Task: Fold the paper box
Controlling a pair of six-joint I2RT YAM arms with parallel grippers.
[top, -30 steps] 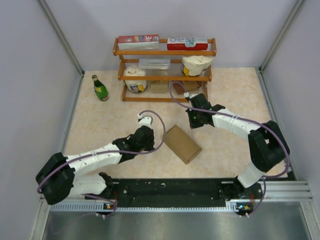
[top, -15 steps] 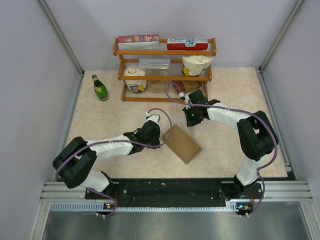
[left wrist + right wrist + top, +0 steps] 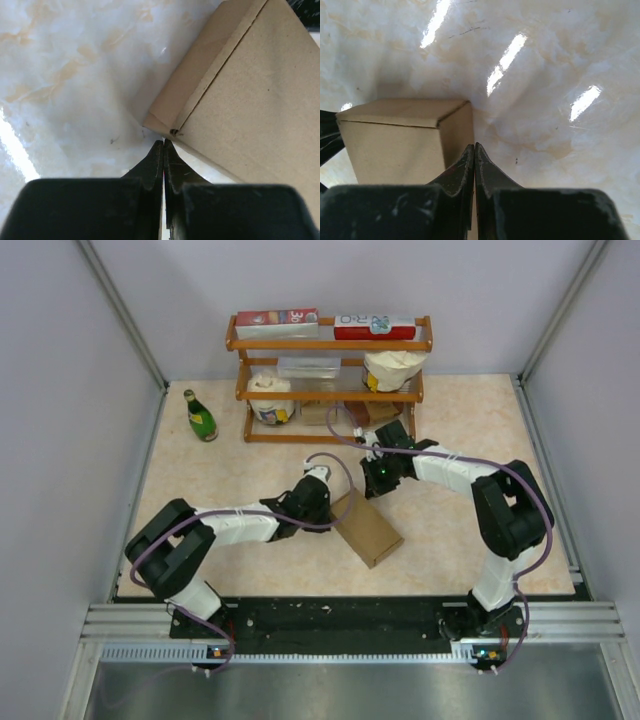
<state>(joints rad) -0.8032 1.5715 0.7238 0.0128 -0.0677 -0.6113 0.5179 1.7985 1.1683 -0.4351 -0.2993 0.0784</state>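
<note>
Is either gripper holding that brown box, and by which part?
Nothing is held. The left gripper and right gripper are both shut empty, their tips close to corners of the paper box.

The paper box [image 3: 365,528] lies on the table [image 3: 200,490], in front of the shelf [image 3: 330,344]. The left gripper [image 3: 163,150] is just beside its left corner, and the right gripper [image 3: 474,152] just beside its far corner. A bottle [image 3: 200,416] stands left of the shelf.

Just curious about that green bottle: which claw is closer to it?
Left. The left claw sits at the paper box on its left side, toward the bottle; the right claw is at its far corner, farther right.
</note>
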